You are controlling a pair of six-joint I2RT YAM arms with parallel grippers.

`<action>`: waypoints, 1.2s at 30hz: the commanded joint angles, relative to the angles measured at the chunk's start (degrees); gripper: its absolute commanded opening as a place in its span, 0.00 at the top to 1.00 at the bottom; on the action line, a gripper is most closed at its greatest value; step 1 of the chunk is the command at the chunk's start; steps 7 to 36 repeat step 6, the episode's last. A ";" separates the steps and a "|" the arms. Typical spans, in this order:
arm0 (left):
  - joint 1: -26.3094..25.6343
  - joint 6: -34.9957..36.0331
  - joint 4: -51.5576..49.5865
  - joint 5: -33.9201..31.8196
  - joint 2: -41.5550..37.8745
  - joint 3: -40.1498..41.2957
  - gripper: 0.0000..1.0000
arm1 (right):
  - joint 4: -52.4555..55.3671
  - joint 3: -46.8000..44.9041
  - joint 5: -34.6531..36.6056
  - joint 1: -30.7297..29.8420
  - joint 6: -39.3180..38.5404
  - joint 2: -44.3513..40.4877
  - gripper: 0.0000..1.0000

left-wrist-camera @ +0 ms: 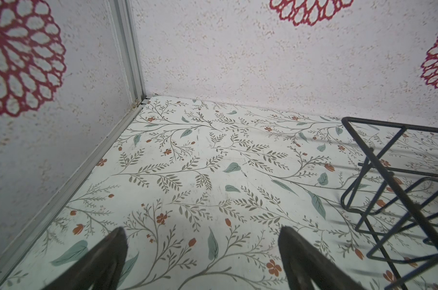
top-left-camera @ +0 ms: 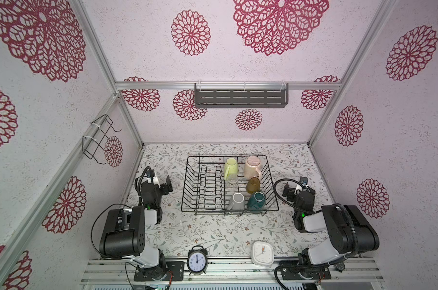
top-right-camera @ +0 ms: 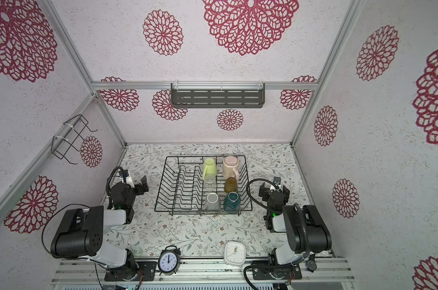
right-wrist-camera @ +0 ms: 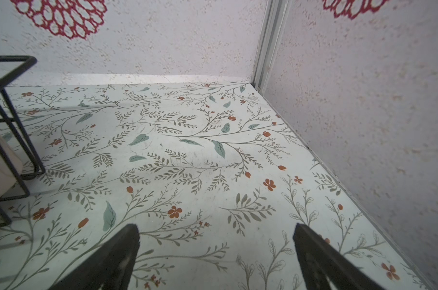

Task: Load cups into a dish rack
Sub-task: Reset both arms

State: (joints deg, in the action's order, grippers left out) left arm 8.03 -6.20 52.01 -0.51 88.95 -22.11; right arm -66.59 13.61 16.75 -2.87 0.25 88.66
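Left gripper (left-wrist-camera: 203, 229): I find the fingers spread wide, holding nothing, over bare table (left-wrist-camera: 213, 163). Right gripper (right-wrist-camera: 216, 226): the same. The dish rack (top-left-camera: 203, 187) sits between the two grippers, touching neither. In its half nearer the right fingers stand the yellow-green mug (top-left-camera: 231, 165), pink mug (top-left-camera: 252, 167), clear glass (top-left-camera: 231, 181), amber tumbler (top-left-camera: 253, 185), grey mug (top-left-camera: 236, 201) and teal mug (top-left-camera: 256, 200).

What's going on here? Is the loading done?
The dish rack holds all six cups: yellow-green mug, pink mug, clear glass, amber tumbler, grey mug and teal mug. None is left on the table. Nothing is being handled: the left fingers and right fingers are open and empty, one arm on each side of the rack. Loading looks finished.
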 commanded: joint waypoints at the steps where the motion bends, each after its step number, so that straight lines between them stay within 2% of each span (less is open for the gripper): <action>1: -0.21 1.12 1.46 0.12 -0.49 0.11 0.03 | -1.75 1.25 0.82 0.24 1.44 -0.54 0.01; 36: -0.22 1.18 1.49 0.08 -0.44 0.06 0.03 | -2.14 0.98 0.87 0.25 1.42 -0.68 0.01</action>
